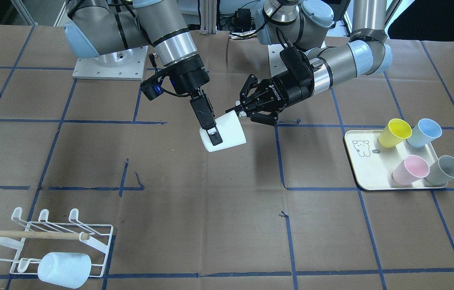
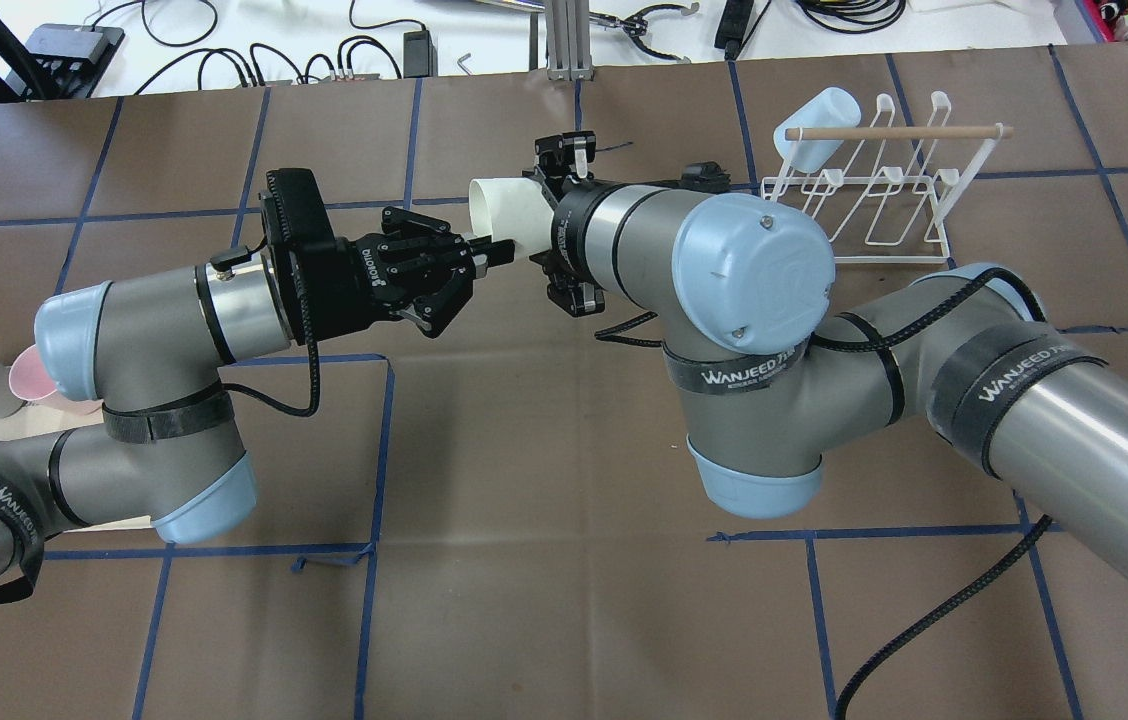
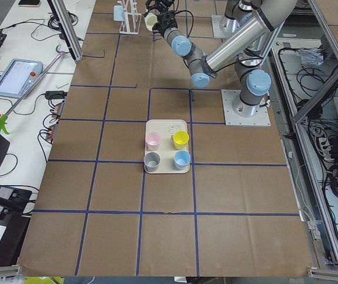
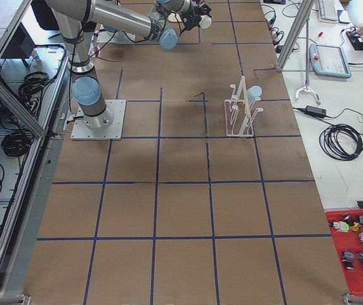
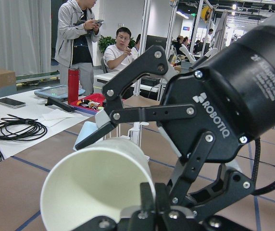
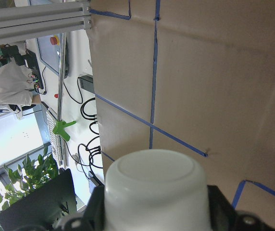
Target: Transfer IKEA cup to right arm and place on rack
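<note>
A white IKEA cup (image 1: 229,131) hangs on its side in the air over the table's middle, between both arms. My left gripper (image 1: 236,111) is shut on the cup's rim. In the left wrist view its fingertips (image 5: 149,202) pinch the lower rim of the open cup (image 5: 99,187). My right gripper (image 1: 215,136) is closing on the cup's body near the base, with one finger (image 1: 210,128) lying over the wall. In the right wrist view the cup's base (image 6: 154,192) sits between the jaws. The white wire rack (image 1: 90,233) with the wooden dowel stands far off on the right arm's side.
A pale cup (image 1: 64,269) hangs on the rack's near row. A cream tray (image 1: 366,169) with a bear drawing holds yellow (image 1: 394,133), blue (image 1: 424,133), pink (image 1: 410,169) and grey (image 1: 446,171) cups on the left arm's side. People sit beyond the table.
</note>
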Controlling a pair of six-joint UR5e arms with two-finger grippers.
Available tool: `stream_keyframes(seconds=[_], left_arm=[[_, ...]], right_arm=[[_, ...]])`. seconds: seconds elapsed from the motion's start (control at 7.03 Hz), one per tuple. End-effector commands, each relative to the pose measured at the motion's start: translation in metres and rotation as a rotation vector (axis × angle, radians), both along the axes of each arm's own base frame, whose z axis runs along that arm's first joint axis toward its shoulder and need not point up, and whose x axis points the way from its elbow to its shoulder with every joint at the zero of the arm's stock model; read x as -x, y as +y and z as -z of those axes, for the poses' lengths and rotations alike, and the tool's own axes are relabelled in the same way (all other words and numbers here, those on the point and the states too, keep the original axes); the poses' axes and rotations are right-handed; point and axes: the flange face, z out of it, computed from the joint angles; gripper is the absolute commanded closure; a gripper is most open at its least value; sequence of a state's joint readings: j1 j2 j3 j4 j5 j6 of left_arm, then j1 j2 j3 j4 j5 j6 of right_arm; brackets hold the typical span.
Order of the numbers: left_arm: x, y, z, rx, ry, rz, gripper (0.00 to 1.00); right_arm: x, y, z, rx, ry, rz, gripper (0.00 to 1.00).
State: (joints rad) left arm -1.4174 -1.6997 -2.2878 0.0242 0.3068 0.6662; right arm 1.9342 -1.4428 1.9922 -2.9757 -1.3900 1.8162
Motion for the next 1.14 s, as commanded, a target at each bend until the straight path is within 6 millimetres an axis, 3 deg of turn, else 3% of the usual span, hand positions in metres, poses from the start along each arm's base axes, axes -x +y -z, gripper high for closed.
stream_keyframes(seconds=[0.0,0.14,0.28,0.43,0.85,1.0], left_arm=[[0.0,-0.001,-0.002,0.005,-0.002,-0.001,0.8],[0.0,-0.001,-0.004,-0.007,0.004,-0.006,0.59],[0.0,-0.002,-0.006,-0.005,0.006,-0.008,0.23],[-0.001,-0.002,-0.006,-0.01,0.009,-0.01,0.08],[-0.01,-0.002,-0.016,-0.042,0.024,-0.049,0.02],[-0.036,-0.01,-0.018,-0.039,0.026,-0.11,0.02]], right_arm=[[0.0,0.0,-0.001,0.004,0.0,-0.003,0.64],[0.0,0.0,-0.001,0.004,0.0,-0.003,0.68],[0.0,0.0,-0.002,0.006,-0.001,-0.003,0.7],[0.0,0.001,-0.003,0.007,-0.001,-0.003,0.7],[0.0,0.0,-0.003,0.008,-0.003,-0.005,0.73],[0.0,0.0,-0.002,0.009,-0.002,-0.006,0.73]])
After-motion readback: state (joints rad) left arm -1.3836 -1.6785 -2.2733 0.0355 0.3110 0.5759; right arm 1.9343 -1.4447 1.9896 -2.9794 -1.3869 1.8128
